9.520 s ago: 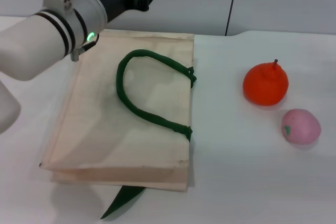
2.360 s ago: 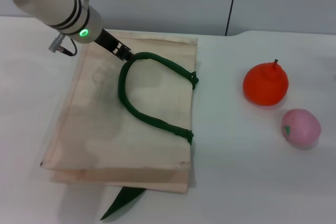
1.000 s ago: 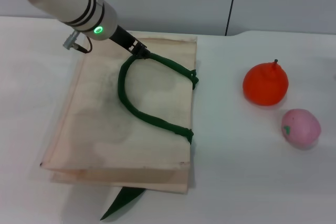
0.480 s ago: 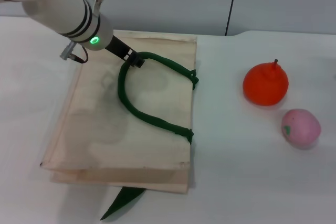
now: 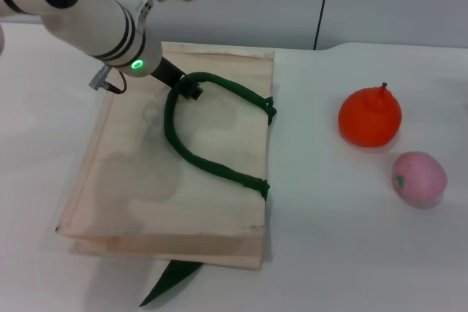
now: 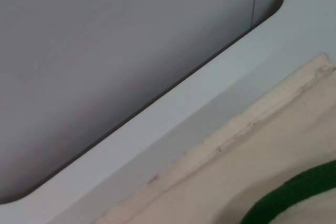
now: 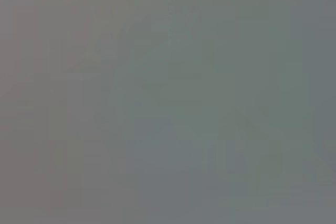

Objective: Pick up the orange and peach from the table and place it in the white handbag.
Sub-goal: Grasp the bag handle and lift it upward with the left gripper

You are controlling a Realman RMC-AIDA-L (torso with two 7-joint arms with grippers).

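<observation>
- Left end effector (image 5: 191, 90) sits at the top of the green handle (image 5: 191, 153), at the far arc of the loop. Tip touches or pinches the handle; I cannot tell whether the fingers are apart or together on it.
- Bag (image 5: 139, 202) lies flat on the left half of the counter (image 5: 336, 253), mouth toward the right. Left wrist view shows mostly wall and counter edge, with bag edge (image 6: 252, 124) and a bit of handle (image 6: 294, 195).
- Orange (image 5: 370, 117) and peach (image 5: 419, 177) sit near the right edge, close together, well apart from the bag.
- Right end effector not in view.
- Risk: a shallow grip on the handle lets the cord slip out on lifting, so the mouth stays flat.
- Risk: pulling the handle may drag the whole bag across the counter rather than opening it.
- Risk: both fruits are round; a nudge could roll either off the right edge.
</observation>
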